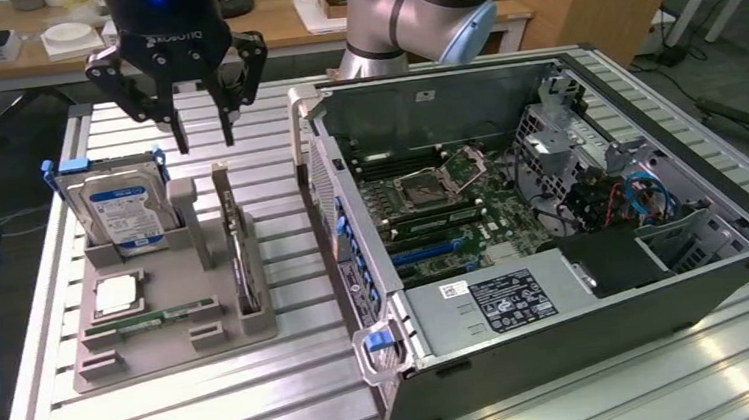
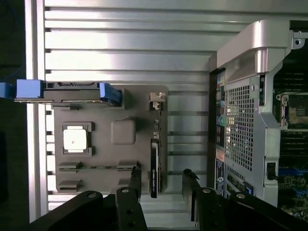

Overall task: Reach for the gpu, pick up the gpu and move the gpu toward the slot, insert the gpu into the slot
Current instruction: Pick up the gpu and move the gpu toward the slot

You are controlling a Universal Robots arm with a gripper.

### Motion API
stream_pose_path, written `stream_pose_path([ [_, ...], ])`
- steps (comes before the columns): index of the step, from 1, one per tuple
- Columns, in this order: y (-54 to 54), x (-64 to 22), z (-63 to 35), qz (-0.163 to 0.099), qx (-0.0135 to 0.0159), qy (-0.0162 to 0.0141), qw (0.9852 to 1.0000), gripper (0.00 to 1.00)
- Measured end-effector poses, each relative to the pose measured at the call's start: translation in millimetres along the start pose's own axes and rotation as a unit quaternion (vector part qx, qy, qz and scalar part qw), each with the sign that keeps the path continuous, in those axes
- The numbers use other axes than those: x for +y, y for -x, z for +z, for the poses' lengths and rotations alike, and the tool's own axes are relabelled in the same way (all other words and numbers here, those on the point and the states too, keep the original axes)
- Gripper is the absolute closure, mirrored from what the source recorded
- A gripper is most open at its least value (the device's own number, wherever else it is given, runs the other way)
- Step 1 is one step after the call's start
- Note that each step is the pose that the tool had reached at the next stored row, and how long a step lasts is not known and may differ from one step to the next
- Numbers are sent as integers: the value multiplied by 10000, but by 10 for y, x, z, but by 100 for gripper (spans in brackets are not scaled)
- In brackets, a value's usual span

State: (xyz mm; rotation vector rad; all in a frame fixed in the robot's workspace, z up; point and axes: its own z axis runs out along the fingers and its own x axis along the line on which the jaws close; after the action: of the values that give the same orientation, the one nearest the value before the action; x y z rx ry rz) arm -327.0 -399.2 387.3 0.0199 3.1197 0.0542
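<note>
Dark gpu (image 1: 234, 243) on edge beneath part-open, empty fingers (image 1: 180, 125).
Below and between them, nearer one; its long axis runs across their closing line.

This looks like a robotics lab or workshop. A robot arm (image 1: 419, 16) stands at a slatted metal bench (image 1: 230, 407) bearing an open computer case (image 1: 598, 328) and a parts tray (image 1: 223, 324), with wooden desks (image 1: 16, 73) and floor cables (image 1: 747, 105) behind.
</note>
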Motion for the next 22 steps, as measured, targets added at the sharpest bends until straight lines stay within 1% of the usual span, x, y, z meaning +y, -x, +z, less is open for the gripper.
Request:
stream_pose_path([
  [6, -12, -30, 104, -2, 0, 0, 10000, 53],
  [12, -26, -67, 157, -142, 4, 3, 9999, 53],
  [15, -27, -70, 199, -146, 5, 3, 9999, 53],
  [22, -28, -72, 260, -147, 5, 3, 9999, 53],
])
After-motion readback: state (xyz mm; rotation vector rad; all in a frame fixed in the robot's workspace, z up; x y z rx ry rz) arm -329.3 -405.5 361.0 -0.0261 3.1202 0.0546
